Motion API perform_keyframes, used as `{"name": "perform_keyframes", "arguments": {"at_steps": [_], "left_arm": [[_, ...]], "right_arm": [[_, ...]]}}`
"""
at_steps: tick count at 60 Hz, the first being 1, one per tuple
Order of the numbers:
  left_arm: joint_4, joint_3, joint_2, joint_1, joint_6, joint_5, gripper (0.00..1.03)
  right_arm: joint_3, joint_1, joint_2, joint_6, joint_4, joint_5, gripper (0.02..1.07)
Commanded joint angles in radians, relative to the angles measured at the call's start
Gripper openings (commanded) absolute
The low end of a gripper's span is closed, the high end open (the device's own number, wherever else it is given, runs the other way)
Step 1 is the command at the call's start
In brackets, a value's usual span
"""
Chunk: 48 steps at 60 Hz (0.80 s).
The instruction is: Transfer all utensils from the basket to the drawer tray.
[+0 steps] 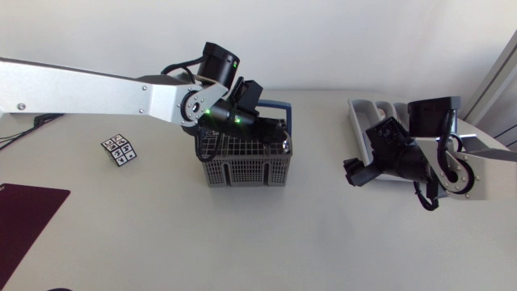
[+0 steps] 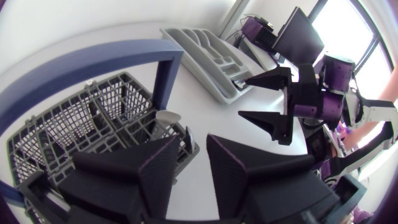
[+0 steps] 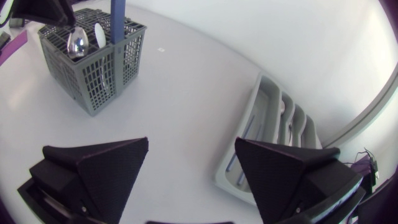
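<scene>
Left end effector (image 2: 194, 140), fingers narrowly apart and empty, hangs tilted over the grey plastic mesh basket with a blue handle (image 1: 242, 168), which holds spoons (image 3: 78, 42). Right end effector (image 3: 191, 143), spread wide, hovers beside the grey compartmented drawer tray (image 3: 258, 94).

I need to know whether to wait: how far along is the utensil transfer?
Partly done. Some utensils already lie in the drawer tray. Nothing is in hand: the left gripper hangs open over the basket, and the right gripper is open and empty beside the tray. At least two spoons stand in the basket, so more transfers remain.
</scene>
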<state>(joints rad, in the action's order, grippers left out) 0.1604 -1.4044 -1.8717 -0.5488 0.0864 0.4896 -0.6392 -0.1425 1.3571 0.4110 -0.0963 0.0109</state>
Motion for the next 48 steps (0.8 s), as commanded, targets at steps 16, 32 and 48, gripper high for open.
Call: {"name": "perform_keyframes", "arguments": {"at_steps": [16,32,48], "left_arm": [[0.082,-0.067,0.02,-0.028,-0.005,-0.125,0.41],[0.143,-0.1,0.017,-0.06,-0.005,-0.177,0.41],[0.162,-0.127,-0.001,-0.094,-0.007,-0.22,0.41]], "right_arm": [[0.018,-0.048,-0.024,-0.034,0.018,-0.017,1.02],[0.01,-0.085,-0.018,-0.047,0.02,-0.038,1.02],[0.006,-0.103,-0.019,-0.055,0.021,-0.049,1.02]]}}
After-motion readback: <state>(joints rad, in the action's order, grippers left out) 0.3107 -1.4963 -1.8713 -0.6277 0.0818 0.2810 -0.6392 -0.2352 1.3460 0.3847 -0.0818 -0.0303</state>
